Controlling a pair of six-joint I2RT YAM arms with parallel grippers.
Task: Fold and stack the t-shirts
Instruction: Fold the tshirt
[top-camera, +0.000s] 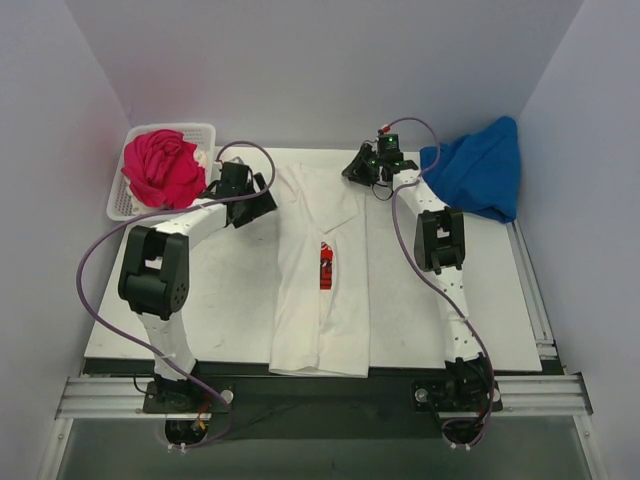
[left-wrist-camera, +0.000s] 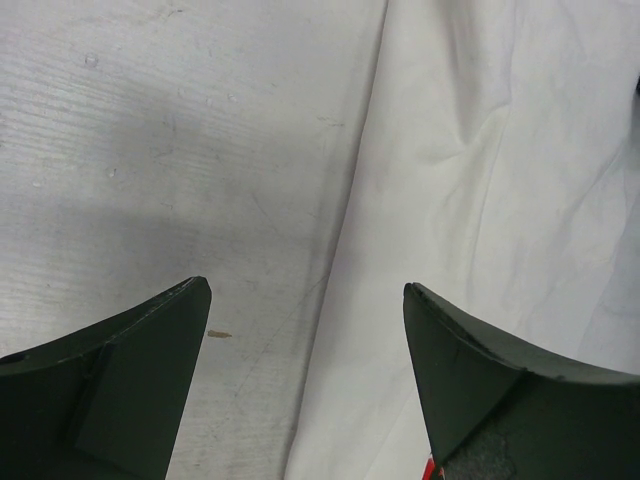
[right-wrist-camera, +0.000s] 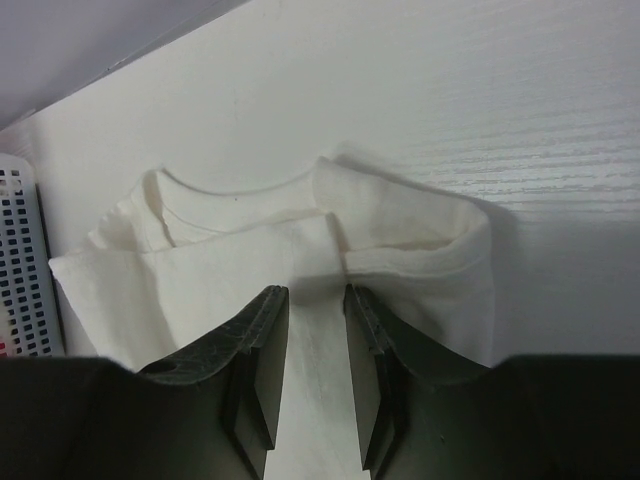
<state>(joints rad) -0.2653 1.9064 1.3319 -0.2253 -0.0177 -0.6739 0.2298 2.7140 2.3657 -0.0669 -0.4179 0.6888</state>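
Seen from above, two arm bases sit at the bottom of the frame, at the near edge of a pale counter (top-camera: 220, 300). A large white t-shirt (top-camera: 320, 280) lies in the centre of the frame, folded into a long strip. It runs from the counter's near edge up toward the top of the picture. A red rectangular print (top-camera: 326, 265) shows partway up it.

Further up, left of centre, the left pincer (top-camera: 258, 197) hovers just beside the strip's left edge. In the left wrist view its two dark fingers (left-wrist-camera: 120, 390) stand wide apart with nothing between them. Bare counter lies under the left one and white cloth under the right.

Higher again, right of centre, the right pincer (top-camera: 365, 170) is at the shirt's collar end. In the right wrist view its fingers (right-wrist-camera: 268, 330) are drawn close, leaving only a narrow gap. White cloth fills that gap just below the neckline. It seems to be nipping a fold, though I cannot tell whether the cloth is truly gripped.

At the upper left, a white lattice basket (top-camera: 200, 130) holds a bunched magenta-pink t-shirt (top-camera: 160, 168). At the upper right, a bright blue t-shirt (top-camera: 480, 165) lies heaped at the counter's far corner, against the wall.
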